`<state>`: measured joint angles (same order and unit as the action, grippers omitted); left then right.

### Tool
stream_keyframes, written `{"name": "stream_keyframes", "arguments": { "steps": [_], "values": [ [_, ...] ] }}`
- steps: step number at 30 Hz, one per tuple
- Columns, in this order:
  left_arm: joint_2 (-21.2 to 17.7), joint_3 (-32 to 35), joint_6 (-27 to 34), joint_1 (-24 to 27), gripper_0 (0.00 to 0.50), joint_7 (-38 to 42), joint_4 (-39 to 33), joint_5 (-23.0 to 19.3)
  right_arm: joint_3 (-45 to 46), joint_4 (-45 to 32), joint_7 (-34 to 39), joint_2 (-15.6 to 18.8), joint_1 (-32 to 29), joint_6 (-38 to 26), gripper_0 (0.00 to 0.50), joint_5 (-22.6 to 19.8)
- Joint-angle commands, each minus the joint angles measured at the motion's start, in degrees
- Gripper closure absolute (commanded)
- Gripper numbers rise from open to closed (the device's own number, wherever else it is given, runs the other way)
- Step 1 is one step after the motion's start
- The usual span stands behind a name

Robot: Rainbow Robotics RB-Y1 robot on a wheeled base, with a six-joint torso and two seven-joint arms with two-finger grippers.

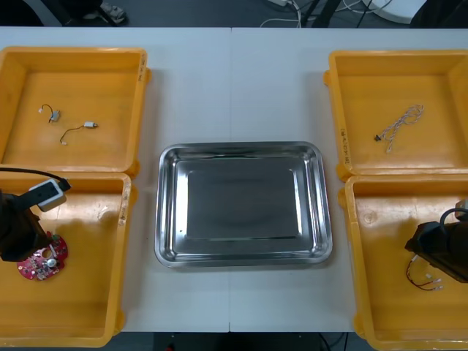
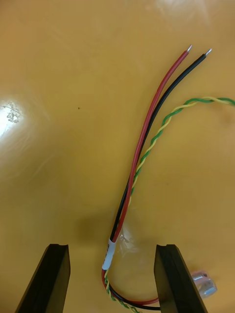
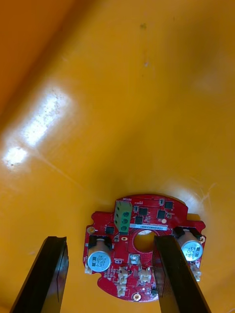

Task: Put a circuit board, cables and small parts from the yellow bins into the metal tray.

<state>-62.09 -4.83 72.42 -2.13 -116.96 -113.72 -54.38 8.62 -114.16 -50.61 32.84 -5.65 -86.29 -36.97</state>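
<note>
Loosely, left tool [image 3: 112, 244] hovers open over round board [image 3: 142, 215].

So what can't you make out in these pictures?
- Left wrist view: a finger of the left gripper covers part of the circuit board.
- Front view: the small metal parts in the far left bin are too small to identify.
- Right wrist view: the cable bundle's end is cut off by the edge between the right gripper's fingers; a clear piece sits half behind one finger.
</note>
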Motion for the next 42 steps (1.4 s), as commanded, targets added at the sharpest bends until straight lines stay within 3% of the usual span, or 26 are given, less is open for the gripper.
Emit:
{"name": "stream_keyframes", "arguments": {
  "steps": [1, 21, 22, 23, 24, 39, 42],
  "values": [
    [-2.8, -1.8, -1.4, -1.1, 0.0, -8.8, 0.1, 1.2, -1.4, 0.4, 2.3, -1.2, -0.9, 1.2, 0.0, 0.9],
    [-2.9, -5.7, -5.0, -0.5, 0.0, -8.5, 1.6, 3.1, -3.8, 1.7, 3.0, -1.3, -0.9, 2.4, 0.0, 2.4],
    [-2.9, -6.1, -5.5, -0.4, 0.0, -8.5, 1.9, 3.1, -3.9, 1.6, 3.0, -1.4, -0.9, 2.4, 0.365, 2.4],
    [-2.9, -6.1, -5.5, -0.4, 0.0, -8.5, 1.9, 3.1, -3.9, 1.6, 3.0, -1.4, -0.9, 2.4, 0.365, 2.4],
    [-2.9, -6.4, -5.9, -0.3, 0.0, -8.5, 2.2, 3.2, -3.8, 1.6, 3.1, -1.4, -0.9, 2.4, 0.485, 2.4],
    [-2.8, -7.6, -6.9, 0.5, 0.0, -8.5, 3.0, 3.4, -1.8, 1.0, 2.4, -1.4, 0.5, 1.5, 0.5, 3.0],
    [-2.8, -7.6, -6.9, 0.7, 0.026, -8.5, 2.9, 3.4, -1.1, 0.2, 2.1, -1.4, 1.3, 0.0, 0.5, 3.1]
  ]
}}
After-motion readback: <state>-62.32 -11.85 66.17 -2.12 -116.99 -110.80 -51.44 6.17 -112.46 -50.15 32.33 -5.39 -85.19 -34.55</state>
